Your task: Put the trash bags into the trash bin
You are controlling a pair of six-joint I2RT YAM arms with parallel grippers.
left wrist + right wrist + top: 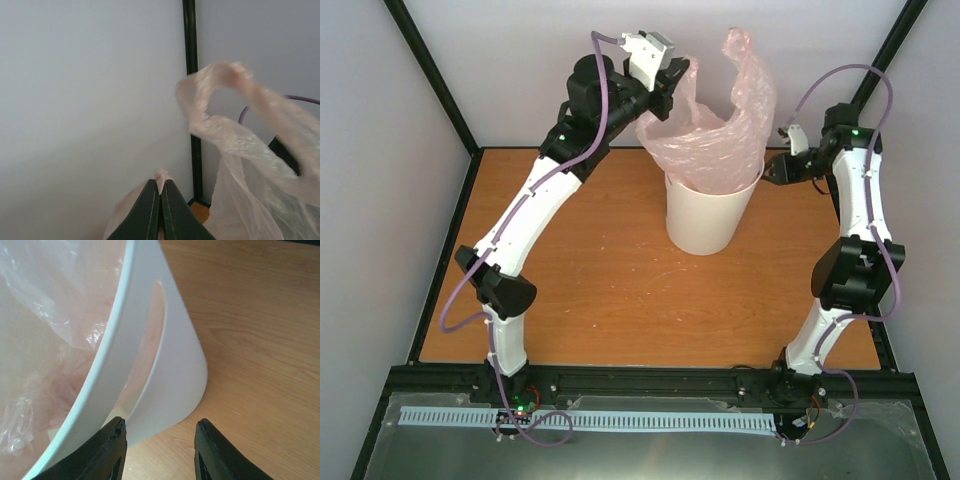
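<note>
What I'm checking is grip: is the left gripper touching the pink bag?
Touching. The left wrist view shows the left gripper shut, a fold of the pink bag pinched between its tips.

You've got a pale pink, see-through bag (705, 150), its crinkles catching white glints. Bin (705, 222) is plain white, no print. Your table (610, 290) is orange-brown wood grain. Left arm (525, 215) and right arm (860, 195) are white with black joints, cables (845, 67) purple. Left gripper (159, 187) and right gripper (161, 422) read near-black. Walls (380, 150) pale grey, frame (432, 75) black.
</note>
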